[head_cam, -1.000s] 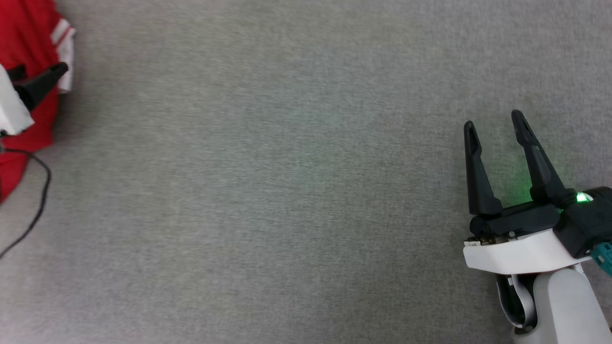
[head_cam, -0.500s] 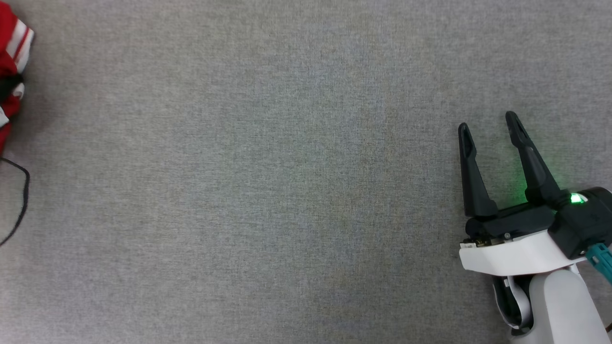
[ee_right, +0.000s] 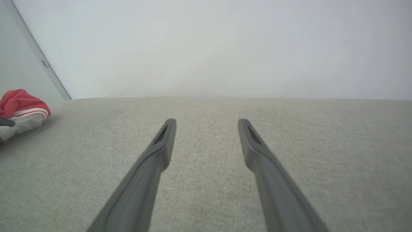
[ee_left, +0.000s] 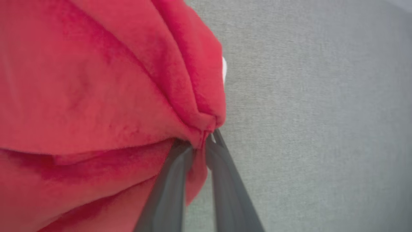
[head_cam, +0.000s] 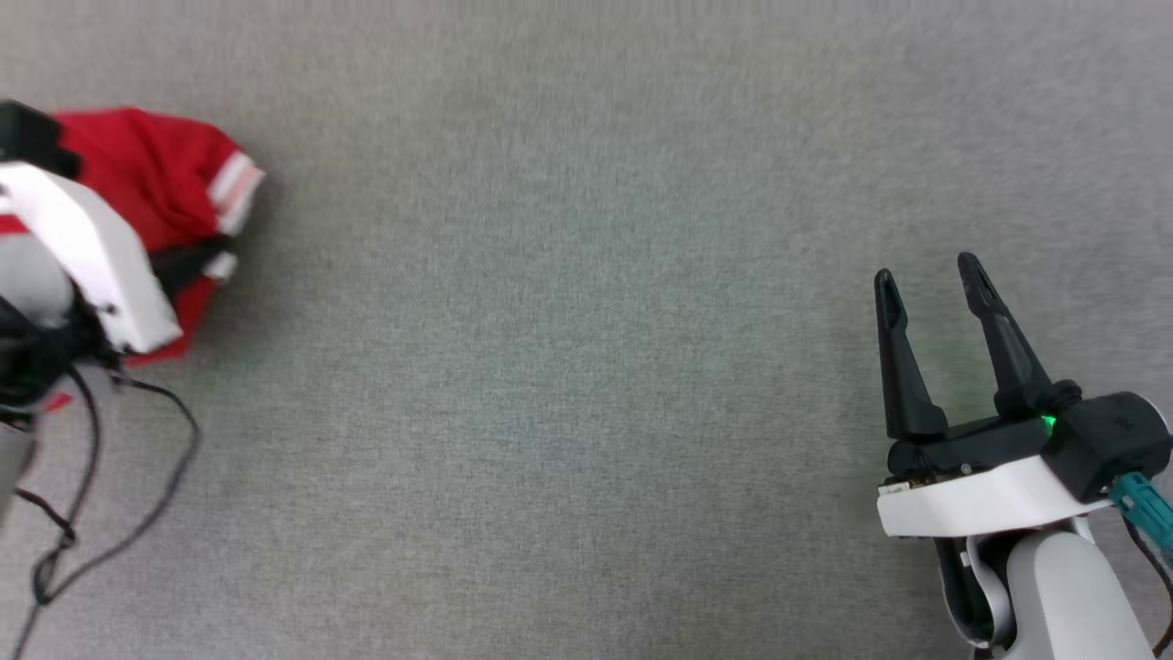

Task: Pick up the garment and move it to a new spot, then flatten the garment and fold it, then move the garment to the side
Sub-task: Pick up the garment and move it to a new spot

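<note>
The garment point(head_cam: 156, 174), bunched at the left of the desk point(head_cam: 586, 367), is being pinched by the left end effector point(ee_left: 206, 139); the right end effector point(head_cam: 926, 268) is being held spread. Releasing is probably being called for next.

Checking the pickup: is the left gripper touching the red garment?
Touching. In the left wrist view, the left gripper pinches a fold of the garment between its fingers.

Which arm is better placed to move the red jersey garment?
Left: the left claw pinches a fold of the red jersey garment; the right claw stands open, far across the grey cloth surface.
</note>
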{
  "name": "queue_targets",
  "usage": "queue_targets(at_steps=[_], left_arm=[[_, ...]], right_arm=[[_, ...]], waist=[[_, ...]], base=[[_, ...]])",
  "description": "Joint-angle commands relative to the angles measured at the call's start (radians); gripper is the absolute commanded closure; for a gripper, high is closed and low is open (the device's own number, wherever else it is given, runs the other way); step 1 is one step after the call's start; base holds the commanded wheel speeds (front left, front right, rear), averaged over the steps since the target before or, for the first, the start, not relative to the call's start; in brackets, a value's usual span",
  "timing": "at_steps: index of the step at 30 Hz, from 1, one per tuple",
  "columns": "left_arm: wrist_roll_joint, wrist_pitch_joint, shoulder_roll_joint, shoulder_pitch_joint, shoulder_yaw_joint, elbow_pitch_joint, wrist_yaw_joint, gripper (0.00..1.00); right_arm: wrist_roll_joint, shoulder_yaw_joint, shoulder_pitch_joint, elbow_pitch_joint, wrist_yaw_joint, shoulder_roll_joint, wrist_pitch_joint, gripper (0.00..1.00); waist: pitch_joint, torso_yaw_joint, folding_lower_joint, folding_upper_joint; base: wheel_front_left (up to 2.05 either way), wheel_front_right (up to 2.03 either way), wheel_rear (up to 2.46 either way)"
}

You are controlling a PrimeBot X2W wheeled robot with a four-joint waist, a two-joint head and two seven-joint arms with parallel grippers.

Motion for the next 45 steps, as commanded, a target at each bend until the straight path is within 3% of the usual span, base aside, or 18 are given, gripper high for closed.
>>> queue_targets(at_steps=[1, 6, 9, 15, 28, 29, 30, 37, 45], left_arm=[[-0.008, -0.01, -0.011, 0.017, -0.007, -0.019, -0.002, 1.0], [-0.037, -0.058, -0.048, 0.085, -0.052, -0.135, -0.002, 1.0], [-0.024, -0.089, -0.108, 0.115, -0.087, -0.176, -0.002, 1.0], [0.019, -0.151, -0.263, 0.163, -0.165, -0.224, 0.039, 1.0], [0.127, -0.276, -0.602, 0.077, -0.284, -0.041, 0.084, 1.0], [0.143, -0.299, -0.622, 0.061, -0.287, -0.023, 0.084, 0.67], [0.148, -0.318, -0.64, 0.053, -0.288, -0.004, 0.08, 0.0], [0.166, -0.44, -0.681, 0.017, -0.273, 0.079, 0.046, 0.0], [0.262, -0.64, -0.588, 0.016, -0.253, 0.11, 0.04, 0.0]], right_arm=[[0.006, -0.002, 0.013, 0.002, 0.0, 0.001, -0.002, 0.0], [0.038, 0.0, 0.022, 0.019, 0.0, 0.001, -0.002, 0.0], [0.05, 0.004, 0.031, 0.026, 0.0, 0.001, -0.002, 0.0], [0.068, 0.007, 0.038, 0.028, 0.0, 0.001, -0.002, 0.0], [0.098, 0.009, 0.041, 0.015, 0.0, 0.001, -0.002, 0.0], [0.099, 0.013, 0.041, 0.015, 0.0, 0.001, -0.002, 0.0], [0.1, 0.016, 0.04, 0.016, 0.0, 0.001, -0.002, 0.0], [0.101, -0.007, 0.046, 0.016, 0.0, 0.001, -0.002, 0.0], [0.073, -0.034, 0.063, 0.027, 0.0, 0.001, -0.002, 0.0]], waist=[[-0.045, -0.015, 0.0, 0.0], [-0.106, -0.042, 0.0, 0.0], [-0.134, -0.061, 0.0, 0.0], [-0.165, -0.117, 0.0, 0.0], [-0.147, -0.247, 0.0, 0.0], [-0.146, -0.255, 0.0, 0.0], [-0.145, -0.261, 0.0, 0.0], [-0.162, -0.252, 0.0, 0.0], [-0.243, -0.173, 0.0, 0.0]], base=[[0.0, 0.0, 0.0], [0.0, 0.0, 0.0], [0.0, 0.0, 0.0], [0.0, 0.0, 0.0], [0.0, 0.0, 0.0], [0.0, 0.0, 0.0], [0.0, 0.0, 0.0], [0.0, 0.0, 0.0], [0.0, 0.0, 0.0]])
